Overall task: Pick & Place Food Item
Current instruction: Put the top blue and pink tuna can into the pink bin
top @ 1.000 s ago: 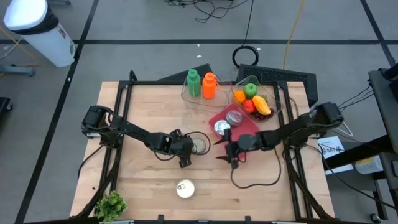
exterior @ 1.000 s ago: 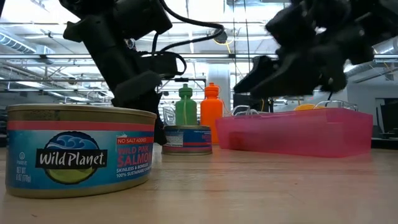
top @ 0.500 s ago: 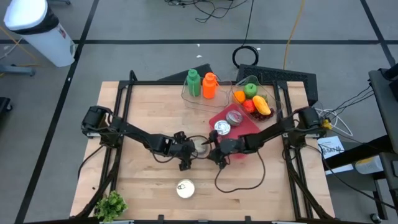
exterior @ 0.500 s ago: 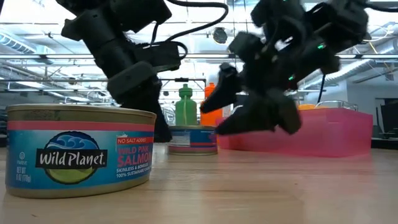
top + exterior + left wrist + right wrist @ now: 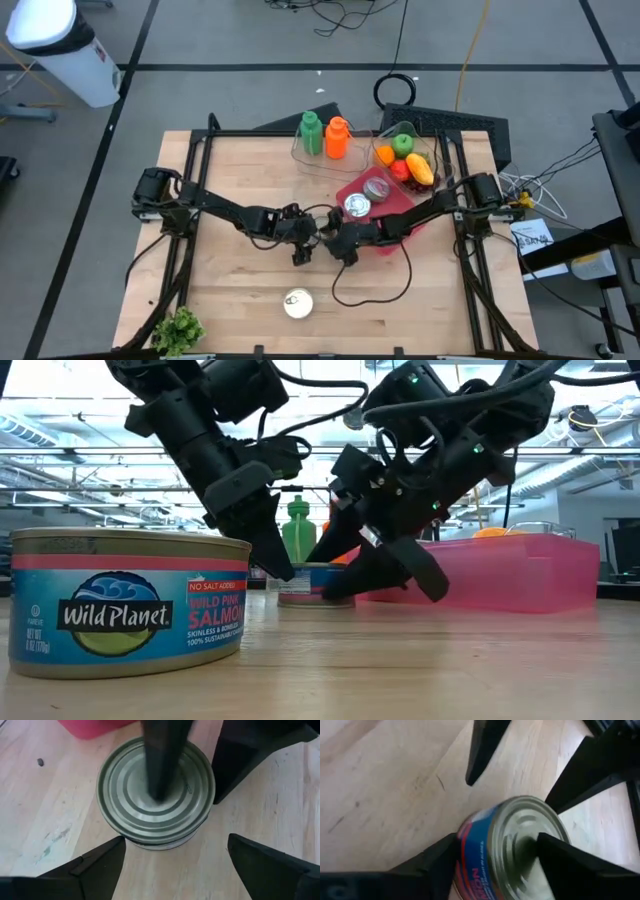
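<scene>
**A:** Where is the thing we are after sitting?

**B:** The small round metal can with the blue label (image 5: 312, 584) is standing upright on the pale wooden table (image 5: 230, 310), near the middle, just beside the near corner of the shallow pink plastic tray (image 5: 400, 203). Both arms are crowding it. The left gripper (image 5: 172, 855) is hanging over it with its fingers spread wide, one to each side of the ribbed lid and touching nothing.

**A:** And the right gripper?

**B:** The right gripper (image 5: 495, 857) is reaching in from the tray side with its dark fingers (image 5: 432, 860) flanking the can's wall. They are standing apart, and I cannot tell whether they are pressing on it yet; one finger is crossing over the lid as the left wrist view shows it.

**A:** So how should the grab be going?

**B:** I am judging that only one arm should be taking it. The right one is looking better placed, so it should be centring the can between its fingers, low on the blue label, and squeezing evenly so the can is not tipping or sliding. The left arm would do well to be backing off first, since the two grippers are nearly touching over the can.

**A:** Anything else nearby to mind?

**B:** Two more silvery cans (image 5: 365, 196) are lying in the tray, and a larger salmon tin (image 5: 125, 600) is standing well apart at the table's near edge.
</scene>
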### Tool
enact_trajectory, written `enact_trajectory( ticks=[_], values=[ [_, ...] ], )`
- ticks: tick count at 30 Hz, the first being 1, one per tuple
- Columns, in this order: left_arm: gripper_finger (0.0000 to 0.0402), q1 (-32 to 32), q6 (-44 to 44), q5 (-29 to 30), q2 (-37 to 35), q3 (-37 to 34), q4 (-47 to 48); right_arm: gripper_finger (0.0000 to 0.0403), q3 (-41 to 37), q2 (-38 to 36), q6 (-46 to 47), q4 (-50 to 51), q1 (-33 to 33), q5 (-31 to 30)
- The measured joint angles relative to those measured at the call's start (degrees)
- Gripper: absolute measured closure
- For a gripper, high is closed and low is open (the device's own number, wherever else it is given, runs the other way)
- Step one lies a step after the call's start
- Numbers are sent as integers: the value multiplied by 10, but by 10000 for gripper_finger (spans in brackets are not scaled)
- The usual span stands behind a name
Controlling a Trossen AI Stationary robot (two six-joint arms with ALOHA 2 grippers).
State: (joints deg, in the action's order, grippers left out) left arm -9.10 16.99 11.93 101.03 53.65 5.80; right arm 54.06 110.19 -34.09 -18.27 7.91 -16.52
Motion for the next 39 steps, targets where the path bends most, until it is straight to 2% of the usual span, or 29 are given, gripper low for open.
enact_trajectory(
  ticks=[9,10,21,32,39],
  values=[
    [45,1,16,-10,0,0,-1,372,-1,0,13,-1,16,-2],
    [45,1,17,-10,0,0,-1,386,-1,0,22,2,16,-1],
    [46,0,22,3,-1,0,16,401,-2,-4,92,44,18,1],
    [46,3,60,-51,-64,2,39,399,-6,-106,80,63,55,11],
    [46,-6,63,-45,-82,2,29,400,-5,-139,94,49,76,3]
  ],
)
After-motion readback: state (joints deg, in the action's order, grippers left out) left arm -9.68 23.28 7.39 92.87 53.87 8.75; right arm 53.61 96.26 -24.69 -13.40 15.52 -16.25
